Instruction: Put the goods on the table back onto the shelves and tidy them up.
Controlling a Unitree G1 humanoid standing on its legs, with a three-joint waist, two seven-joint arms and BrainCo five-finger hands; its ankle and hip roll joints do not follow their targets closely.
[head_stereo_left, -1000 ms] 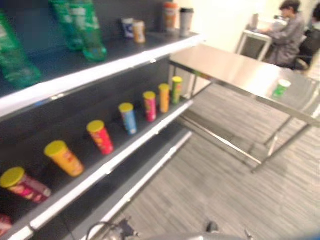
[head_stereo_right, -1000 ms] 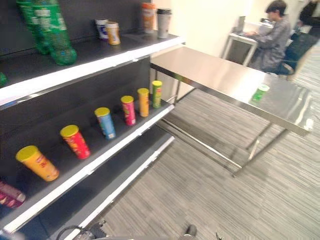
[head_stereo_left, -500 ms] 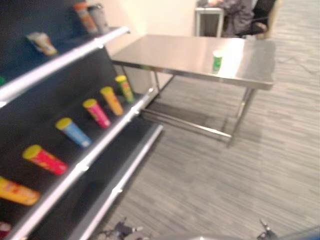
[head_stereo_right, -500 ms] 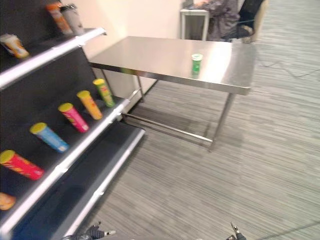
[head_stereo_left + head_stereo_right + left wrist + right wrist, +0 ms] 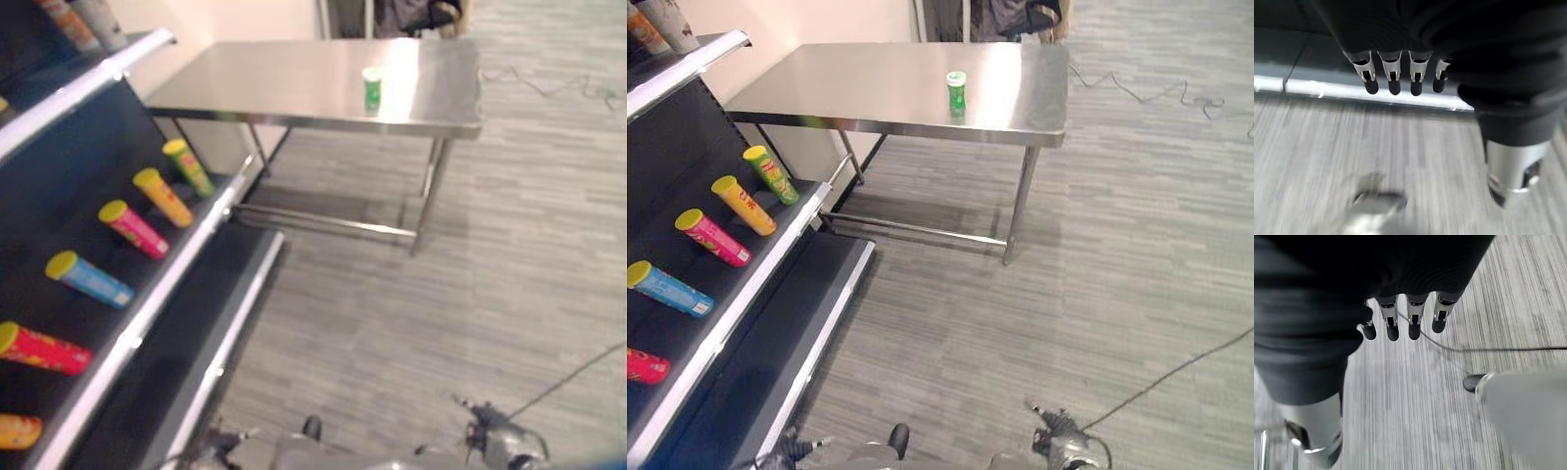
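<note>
A small green can stands upright on the steel table, near its right end. To the left, the dark shelf unit carries a row of tube cans with yellow lids: green, orange, pink, blue and red. My left hand hangs over the grey floor by the shelf's bottom edge, fingers straight, holding nothing. Above the striped floor my right hand hangs the same way, far from the table.
The upper shelf holds tall cups at its end. The bottom shelf juts out low over the floor. Striped grey carpet spreads between me and the table. A person's chair and legs show behind the table.
The whole picture has swung right and tilted down, so the camera moved: the shelf slid to the left edge and the table with the green can came to the centre. Nothing itself moved.
</note>
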